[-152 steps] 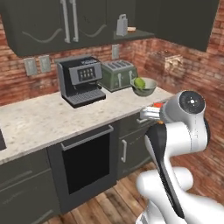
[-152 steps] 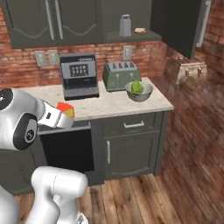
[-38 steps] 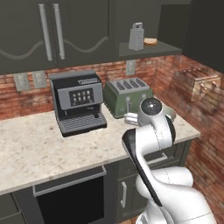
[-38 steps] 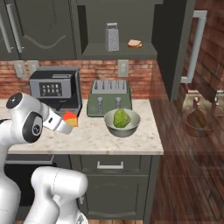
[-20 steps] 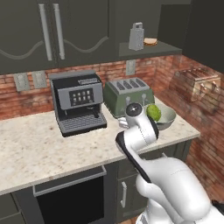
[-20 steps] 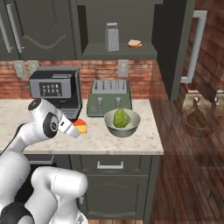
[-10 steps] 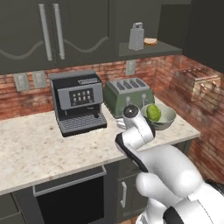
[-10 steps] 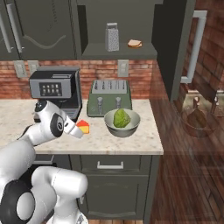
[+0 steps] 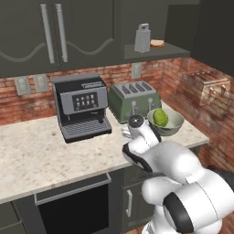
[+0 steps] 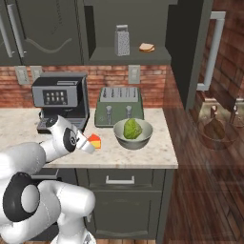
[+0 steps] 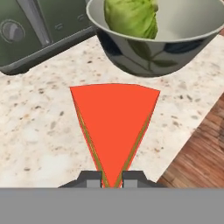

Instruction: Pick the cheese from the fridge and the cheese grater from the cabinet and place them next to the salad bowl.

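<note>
Fingers (image 11: pixel 112 178) clenched on the cheese (image 11: pixel 114 127), held low over the table (image 10: pixel 143 155) just beside the salad bowl (image 10: pixel 133 134). Not set down yet. Cheese grater (image 10: pixel 122 40) on the open cabinet (image 10: pixel 128 57) shelf, untouched; that fetch remains.

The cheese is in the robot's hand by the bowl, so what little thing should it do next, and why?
Probably lower it a little and let go. The hand is shut on the cheese, which is over the counter just short of the salad bowl, where it belongs.

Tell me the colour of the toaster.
Green; the toaster shows it best in the right base view.
</note>
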{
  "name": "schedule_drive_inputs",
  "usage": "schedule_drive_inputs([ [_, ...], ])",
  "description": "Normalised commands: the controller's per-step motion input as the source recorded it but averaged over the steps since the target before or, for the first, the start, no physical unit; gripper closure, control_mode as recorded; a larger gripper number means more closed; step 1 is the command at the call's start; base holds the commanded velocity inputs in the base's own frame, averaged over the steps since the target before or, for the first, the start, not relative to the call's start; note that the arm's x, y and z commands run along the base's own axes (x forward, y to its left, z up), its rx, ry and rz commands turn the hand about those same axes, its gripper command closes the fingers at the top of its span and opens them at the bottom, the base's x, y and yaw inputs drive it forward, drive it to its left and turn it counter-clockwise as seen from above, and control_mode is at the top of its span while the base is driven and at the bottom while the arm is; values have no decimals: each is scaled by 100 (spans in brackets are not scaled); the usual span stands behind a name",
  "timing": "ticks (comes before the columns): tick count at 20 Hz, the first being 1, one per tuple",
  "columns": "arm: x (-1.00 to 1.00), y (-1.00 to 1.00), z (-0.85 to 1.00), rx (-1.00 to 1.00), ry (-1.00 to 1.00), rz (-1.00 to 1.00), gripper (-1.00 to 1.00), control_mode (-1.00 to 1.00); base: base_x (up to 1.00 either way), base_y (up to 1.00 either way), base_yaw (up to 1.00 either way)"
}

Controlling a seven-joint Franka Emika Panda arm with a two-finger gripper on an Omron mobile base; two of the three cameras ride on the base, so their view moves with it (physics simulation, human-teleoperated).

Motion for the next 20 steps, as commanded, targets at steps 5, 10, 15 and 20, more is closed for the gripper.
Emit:
schedule_drive_inputs([
  [5,30,-20,-32,0,0,0,100,-100,0,0,0],
  [10,36,-10,-12,0,0,0,100,-100,0,0,0],
  [15,39,0,0,0,0,0,100,-100,0,0,0],
  [20,40,0,0,0,0,0,100,-100,0,0,0],
])
